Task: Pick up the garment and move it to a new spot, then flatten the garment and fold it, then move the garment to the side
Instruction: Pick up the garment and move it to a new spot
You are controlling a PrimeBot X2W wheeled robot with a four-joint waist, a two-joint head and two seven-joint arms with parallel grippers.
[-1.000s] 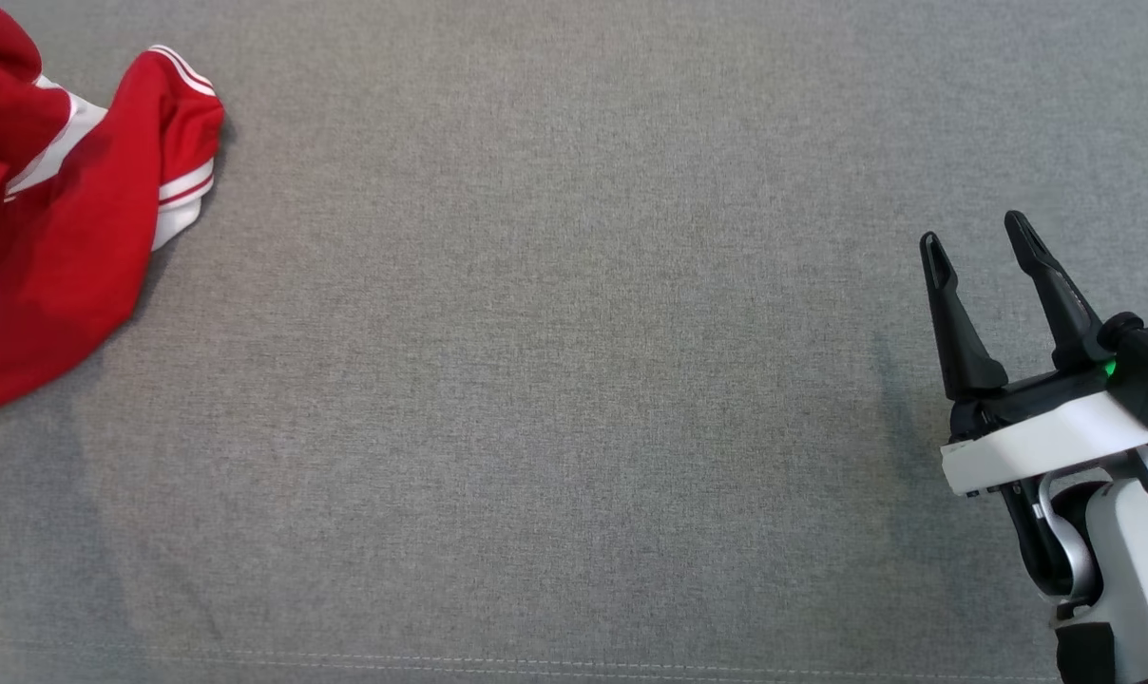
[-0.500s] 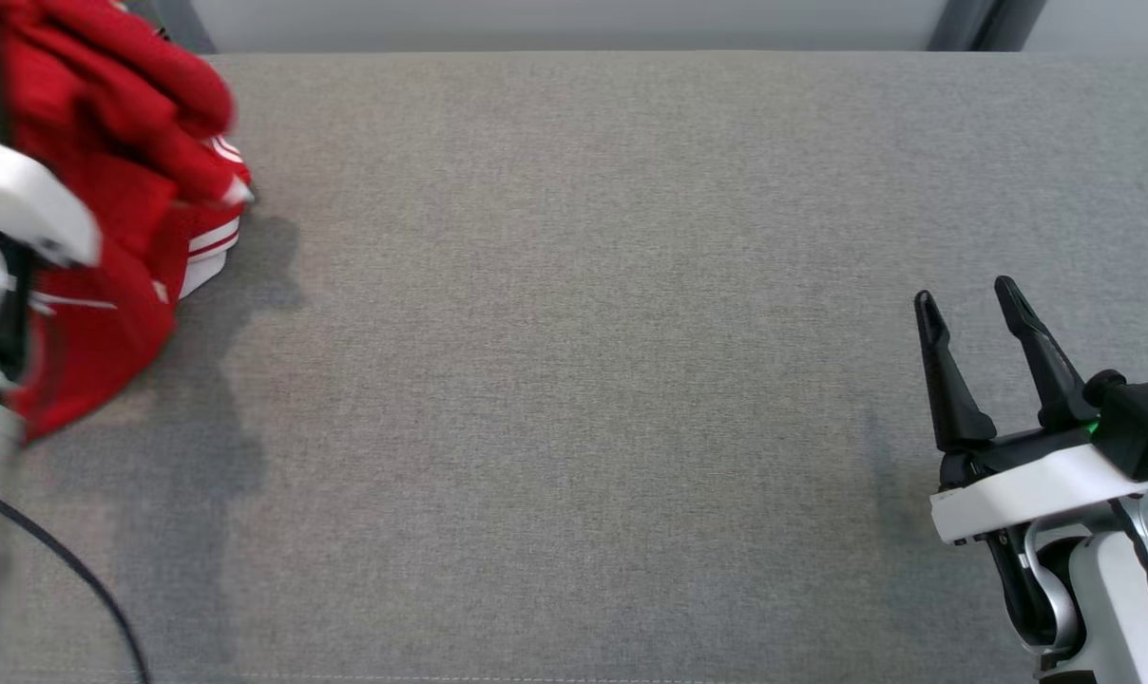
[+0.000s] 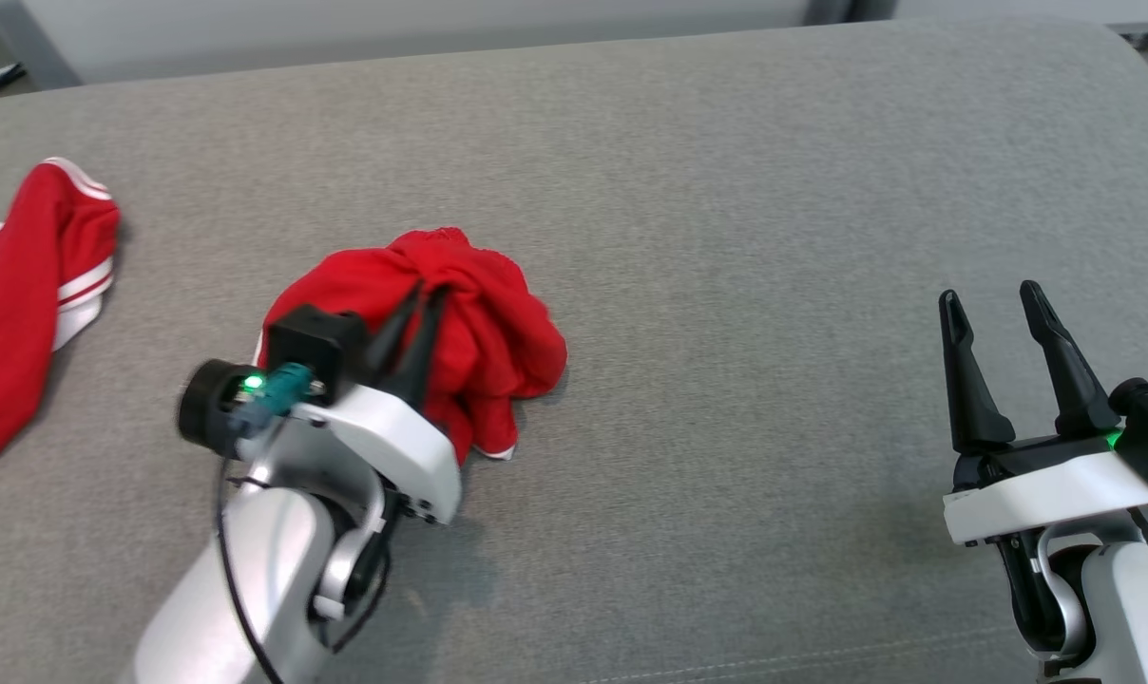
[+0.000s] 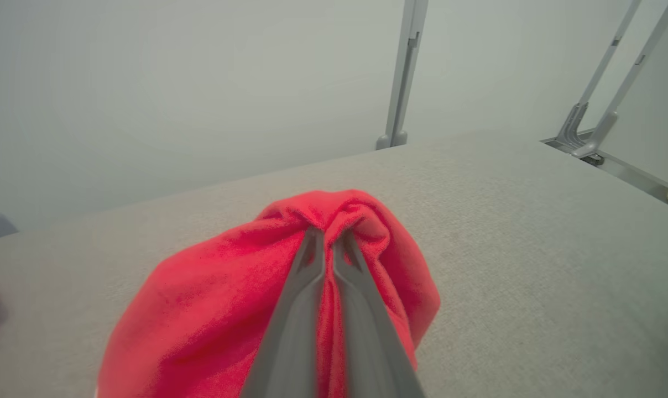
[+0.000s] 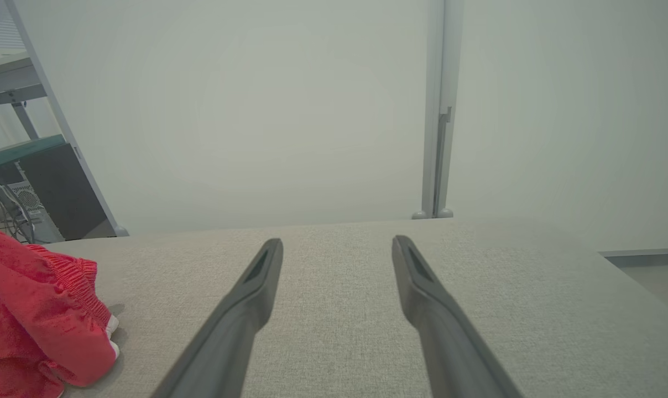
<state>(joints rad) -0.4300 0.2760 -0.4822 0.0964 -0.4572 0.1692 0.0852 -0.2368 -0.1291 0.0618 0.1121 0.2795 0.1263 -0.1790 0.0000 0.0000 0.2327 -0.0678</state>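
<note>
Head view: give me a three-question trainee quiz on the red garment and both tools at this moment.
1. True or false: the left tool is shut on the garment.
2. Choose one. The right tool is: A) open and holding nothing; B) shut on the garment; C) pressing the garment flat.
3. Fill the blank: in the head view, the striped cloth lies to the garment's ____.

Key: 1 true; 2 A; 3 left.
</note>
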